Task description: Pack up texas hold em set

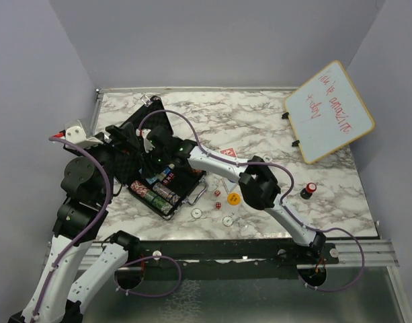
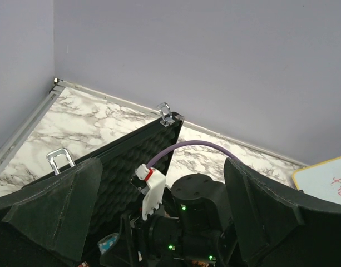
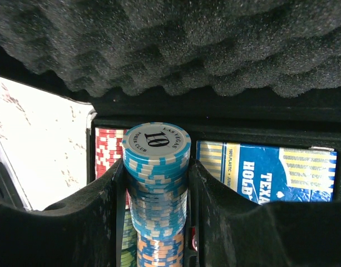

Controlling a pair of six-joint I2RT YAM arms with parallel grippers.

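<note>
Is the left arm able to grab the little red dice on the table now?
Probably not easily: the open black foam-lined case and the white right arm, reaching into it, lie between the left arm and the red dice.

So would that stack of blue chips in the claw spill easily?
Probably: the chip stack is separate discs, edges slightly uneven, so it could shear apart if tilted. The right gripper squeezes only its sides, so chips may slip out.
</note>
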